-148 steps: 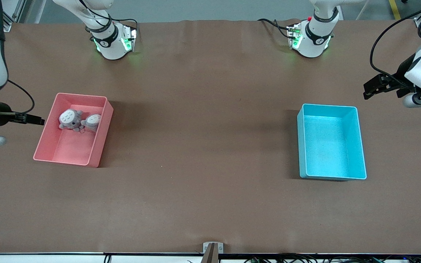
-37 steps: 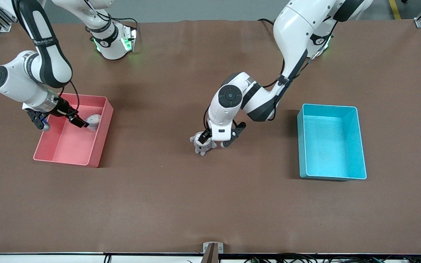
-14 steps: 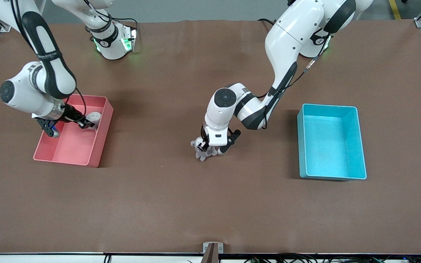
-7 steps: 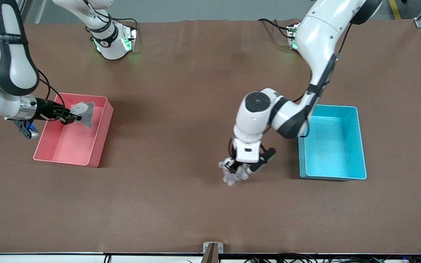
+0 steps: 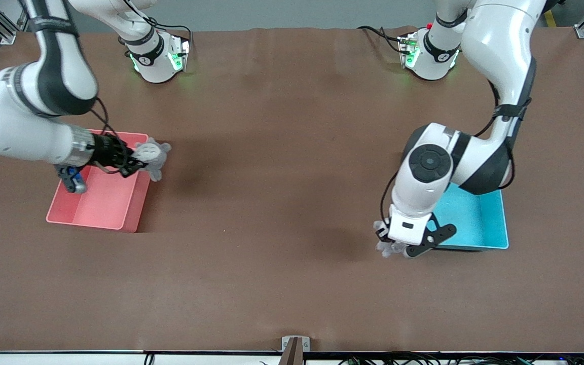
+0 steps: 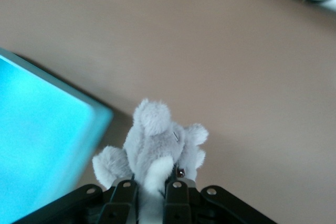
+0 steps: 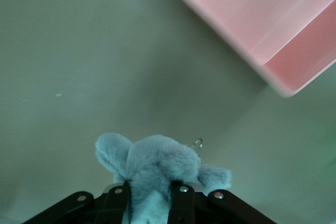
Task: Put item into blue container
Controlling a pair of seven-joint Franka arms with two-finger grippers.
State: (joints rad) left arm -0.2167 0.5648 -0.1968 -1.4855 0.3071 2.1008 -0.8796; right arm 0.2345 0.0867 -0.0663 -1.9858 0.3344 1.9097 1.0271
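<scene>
The blue container (image 5: 479, 220) stands toward the left arm's end of the table, half hidden under the left arm. My left gripper (image 5: 392, 244) is shut on a grey plush toy (image 5: 385, 248) in the air, just off the container's corner nearest the front camera. In the left wrist view the plush (image 6: 157, 142) sticks out between the fingers (image 6: 126, 195), with the cyan wall (image 6: 47, 129) beside it. My right gripper (image 5: 136, 165) is shut on a second grey plush (image 5: 152, 153) over the pink bin's rim; that plush (image 7: 157, 166) also shows at the bottom of the right wrist view.
The pink bin (image 5: 94, 205) sits toward the right arm's end of the table, with nothing visible inside it; its corner (image 7: 273, 30) shows in the right wrist view. Bare brown tabletop lies between the two bins. Both arm bases stand along the table's back edge.
The left gripper has carried its plush from the table's middle to beside the blue container. The right gripper has moved its plush from above the pink bin's inside to over its rim.
</scene>
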